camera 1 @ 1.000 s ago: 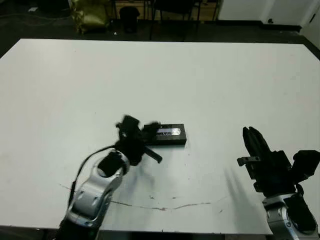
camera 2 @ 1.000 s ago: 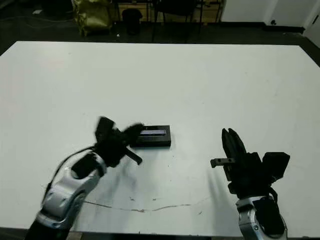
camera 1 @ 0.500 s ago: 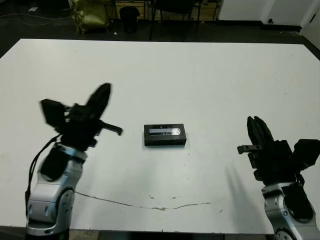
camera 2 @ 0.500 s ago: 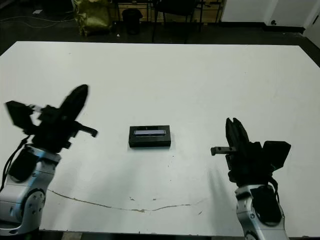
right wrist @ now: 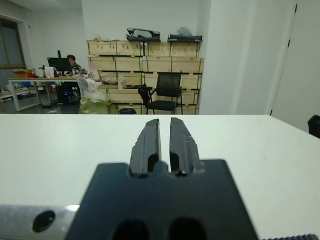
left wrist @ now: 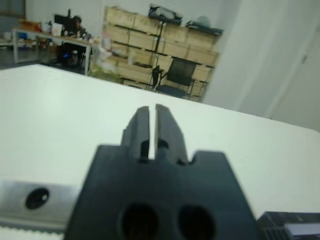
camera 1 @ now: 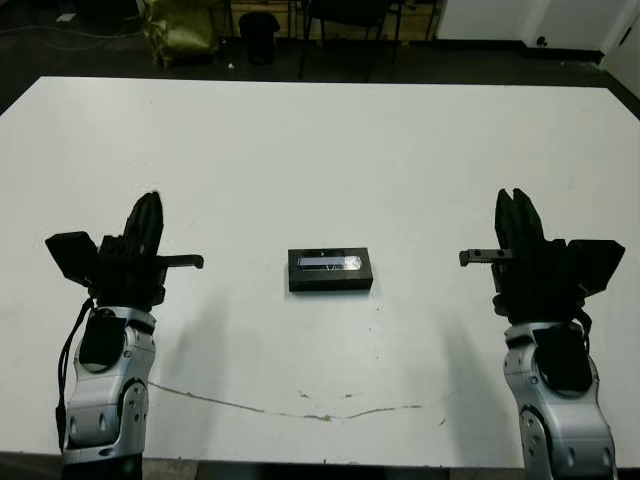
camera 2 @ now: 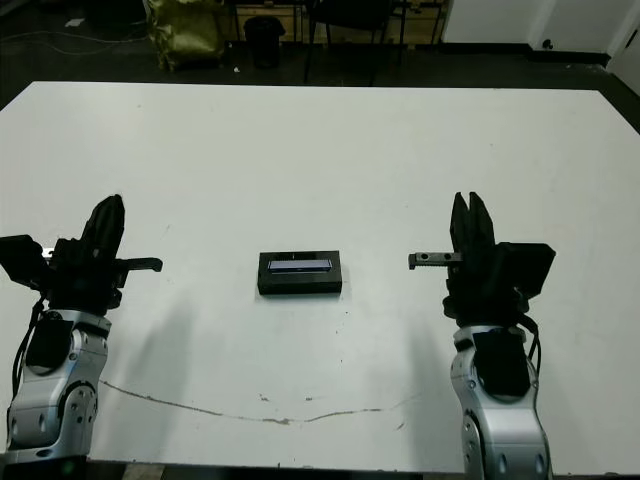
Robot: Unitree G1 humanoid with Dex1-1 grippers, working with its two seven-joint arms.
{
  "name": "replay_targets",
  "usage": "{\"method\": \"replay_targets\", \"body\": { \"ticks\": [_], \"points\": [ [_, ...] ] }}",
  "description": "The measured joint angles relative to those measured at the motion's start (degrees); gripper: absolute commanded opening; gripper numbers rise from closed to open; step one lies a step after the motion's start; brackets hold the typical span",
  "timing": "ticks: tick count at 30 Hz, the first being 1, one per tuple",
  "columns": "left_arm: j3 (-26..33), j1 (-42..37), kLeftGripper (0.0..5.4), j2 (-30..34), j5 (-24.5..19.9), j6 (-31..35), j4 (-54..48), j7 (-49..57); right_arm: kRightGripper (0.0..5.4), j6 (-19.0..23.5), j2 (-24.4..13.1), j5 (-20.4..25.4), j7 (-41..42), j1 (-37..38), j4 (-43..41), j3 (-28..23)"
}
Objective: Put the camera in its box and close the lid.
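I am holding both jaws closed and empty either side of the lidded box (camera 1: 331,270) at mid-frame; the task looks finished, nothing remaining.

**Workshop Behind a Cracked White Surface**

A thin dark crack (camera 1: 300,408) runs along the near edge of the white surface (camera 1: 320,150). Beyond it stand a black office chair (right wrist: 159,97), stacked wooden crates (right wrist: 145,65), and a person (right wrist: 71,61) seated at a distant desk (right wrist: 30,82).
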Motion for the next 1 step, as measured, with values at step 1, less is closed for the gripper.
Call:
{"method": "replay_targets", "body": {
  "ticks": [1],
  "points": [
    [-0.1,-0.1,0.02,-0.2,-0.1,-0.1,0.2,0.2,0.0,0.4,0.0,0.0,0.1,-0.2,0.0,0.0]
  ]
}}
